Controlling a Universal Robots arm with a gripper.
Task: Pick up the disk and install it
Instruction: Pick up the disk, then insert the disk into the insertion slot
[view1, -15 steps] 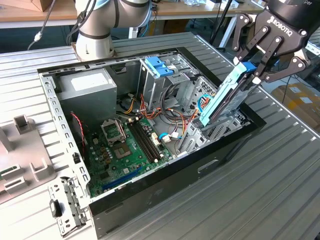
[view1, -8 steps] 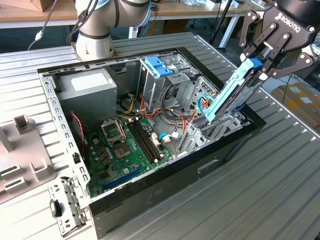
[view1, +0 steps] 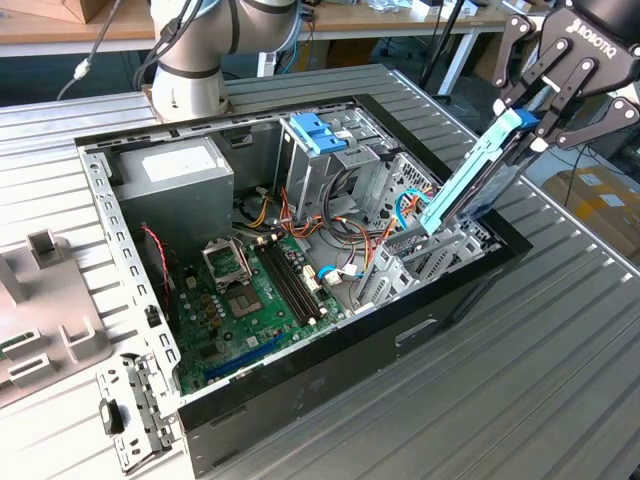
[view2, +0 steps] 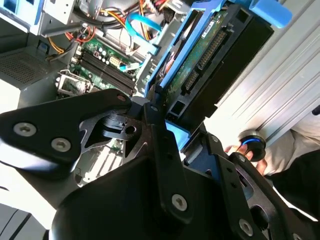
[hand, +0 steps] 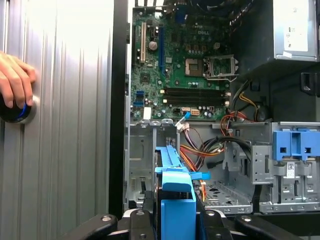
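**Inspector:** Exterior view first. Where is the disk?

**Assistant:** The disk (view1: 468, 185) stands steeply tilted over the exterior view's right end of the open computer case (view1: 300, 400). Its lower end is at the metal drive cage (view1: 425, 255) and its upper end is raised toward the far right. The case lies on a ribbed metal table (view1: 560, 340). I cannot tell whether the lower end has entered a slot.

**Inspector:** Gripper and arm?

**Assistant:** The gripper (view1: 532, 128) reaches in from the far right, with its black fingers pressed together on the disk's raised end, pinching it. The arm's base (view1: 190, 70) stands on the table beyond the case's far left corner.

**Inspector:** What else does that view record?

**Assistant:** A grey fixture (view1: 50, 310) lies at the left edge, and a perforated metal bracket (view1: 135, 410) lies by the case's near left corner.

**Inspector:** What do the wrist views add?

**Assistant:** The second wrist view shows the disk's underside, with a green circuit board (view2: 207, 52) and its connector row. The first wrist view looks along the disk's blue edge into the case. There it shows the motherboard (hand: 185, 65), the power supply (hand: 295, 30), a blue latch piece (hand: 295, 145) and orange and black cables (hand: 200, 150). Both wrist views show a person's hand (hand: 15, 80) resting on a round blue-ringed button (hand: 20, 112) on the table beside the case.
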